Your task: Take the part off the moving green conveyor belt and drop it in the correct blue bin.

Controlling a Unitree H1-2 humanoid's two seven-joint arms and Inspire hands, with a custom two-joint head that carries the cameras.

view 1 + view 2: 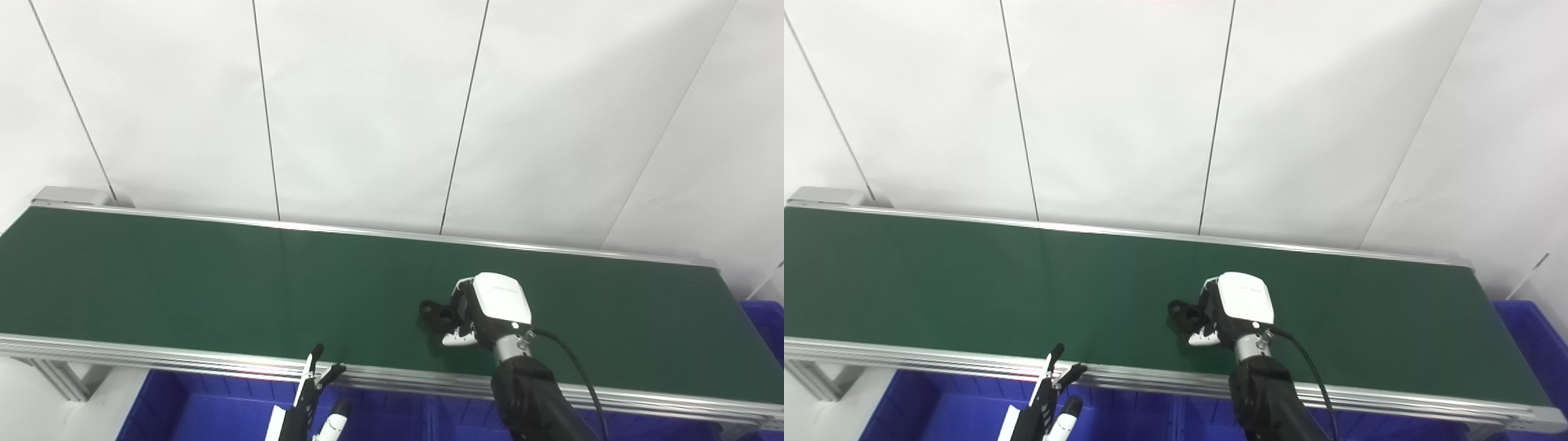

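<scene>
Right hand [490, 306] over the green conveyor belt [184, 288], fingers curled around a small black part [433, 312] that lies on the belt's near half. Left hand [318, 392] waits low at the belt's front rail, fingers spread and empty, above the blue bins [202, 404].

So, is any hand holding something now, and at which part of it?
The right hand is closed on the black part at its right end; its ringed left end sticks out. The left hand holds nothing.
</scene>
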